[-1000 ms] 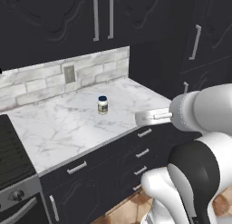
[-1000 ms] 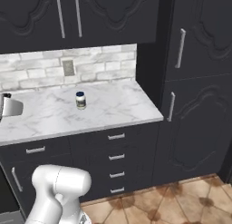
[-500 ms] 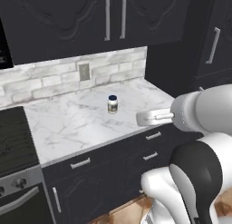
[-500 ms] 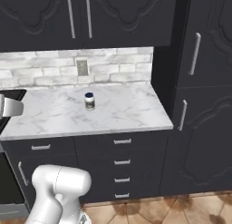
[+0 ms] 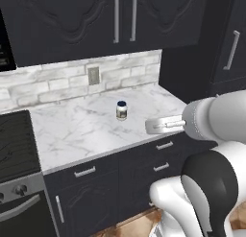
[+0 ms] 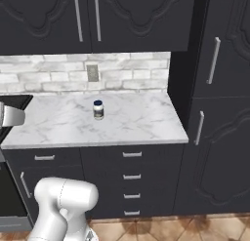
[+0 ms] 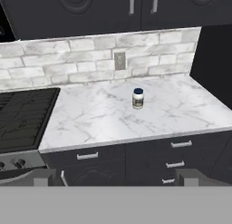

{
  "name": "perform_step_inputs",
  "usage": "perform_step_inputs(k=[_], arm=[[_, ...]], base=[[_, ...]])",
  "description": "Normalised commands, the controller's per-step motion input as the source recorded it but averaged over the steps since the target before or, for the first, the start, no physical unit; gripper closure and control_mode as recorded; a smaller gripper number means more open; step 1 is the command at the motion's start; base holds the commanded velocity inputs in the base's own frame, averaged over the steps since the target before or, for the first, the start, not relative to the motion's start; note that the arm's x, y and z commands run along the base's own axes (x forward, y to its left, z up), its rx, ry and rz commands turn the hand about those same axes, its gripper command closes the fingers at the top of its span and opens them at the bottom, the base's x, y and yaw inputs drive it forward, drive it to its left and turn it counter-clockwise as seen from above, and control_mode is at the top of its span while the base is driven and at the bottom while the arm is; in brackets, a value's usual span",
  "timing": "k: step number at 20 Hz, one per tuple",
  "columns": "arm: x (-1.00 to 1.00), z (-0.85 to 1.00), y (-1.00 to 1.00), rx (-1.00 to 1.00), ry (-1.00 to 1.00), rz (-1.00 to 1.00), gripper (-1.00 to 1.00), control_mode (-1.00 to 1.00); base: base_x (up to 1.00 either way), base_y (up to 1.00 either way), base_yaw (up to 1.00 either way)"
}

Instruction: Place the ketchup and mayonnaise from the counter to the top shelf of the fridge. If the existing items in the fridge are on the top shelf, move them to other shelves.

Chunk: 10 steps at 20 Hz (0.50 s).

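The mayonnaise (image 5: pixel 121 110) was a small squat white jar with a dark blue lid and a pale label. It stood upright, lid on, at the centre of the left base view and left of centre in the right base view. It rested alone on the counter (image 5: pixel 81 128), a white marble slab with grey veins, midway between backsplash and front edge.

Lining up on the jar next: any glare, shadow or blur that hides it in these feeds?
Hand view: flat even light, the mayonnaise sharp but its label unreadable. Left base view: soft rendering, no glare on the counter. Right base view: jar clear, faint shadow at its base.
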Motion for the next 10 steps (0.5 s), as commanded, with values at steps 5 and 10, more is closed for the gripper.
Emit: perform_step_inputs(k=[5,10], arm=[[0.00,0.00,0.00,0.00,0.00,0.00,-1.00,1.00],[0.00,0.00,0.00,0.00,0.00,0.00,-1.00,1.00]], base=[[0.35,-0.23,0.07],[0.43,-0.12,0.04]])
